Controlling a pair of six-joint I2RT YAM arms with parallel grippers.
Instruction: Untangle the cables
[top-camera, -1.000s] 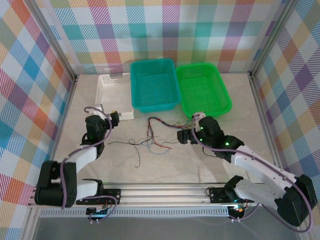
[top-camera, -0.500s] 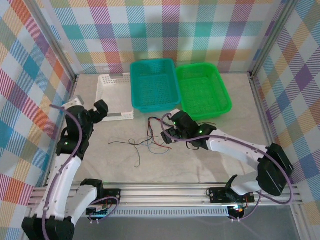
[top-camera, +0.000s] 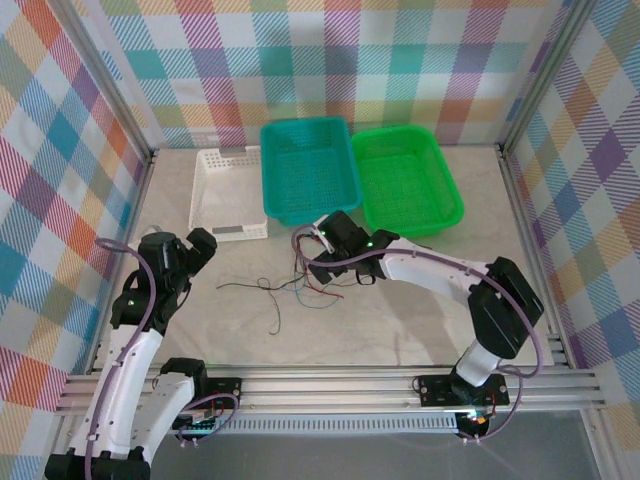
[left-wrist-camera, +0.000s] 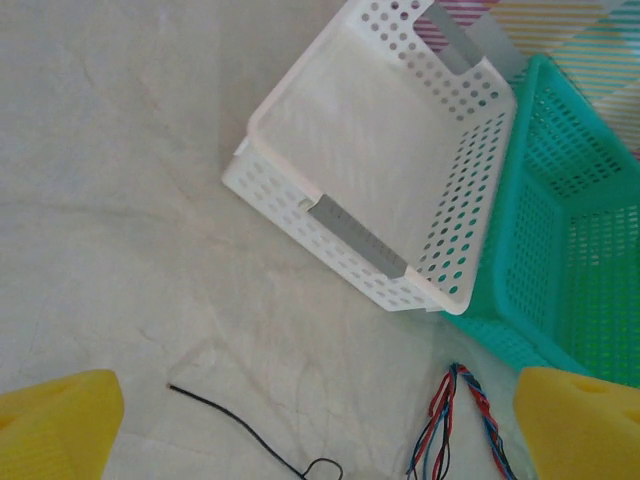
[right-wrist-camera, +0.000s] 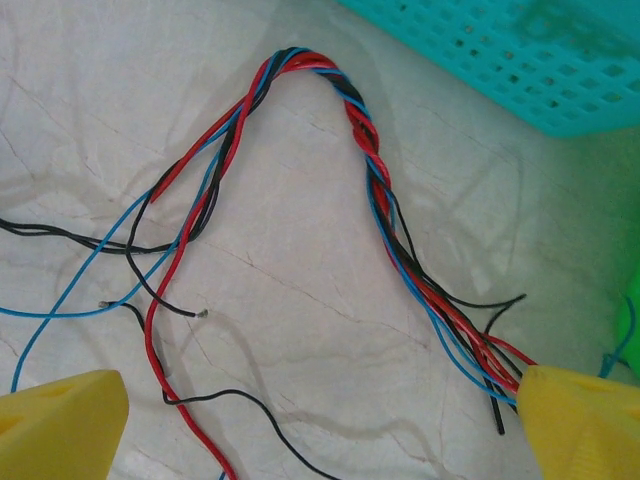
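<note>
Cables (right-wrist-camera: 362, 135) lie mid-table, just near of the teal basket (top-camera: 308, 172): red, blue and black strands twisted into an arch, loose ends trailing left. Right gripper (right-wrist-camera: 320, 420) hovers over the braid, fingers spread wide, nothing held. Best bet is to pinch one free tail, not the twisted crown, and draw it out along its lay. The right arm reaches to the middle of the table. Left gripper (left-wrist-camera: 318, 425) is also spread and empty, poised near the white basket (left-wrist-camera: 370, 150).

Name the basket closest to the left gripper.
The white basket, leftmost in the row, just beyond the left gripper; the teal basket and green basket sit farther right.
</note>
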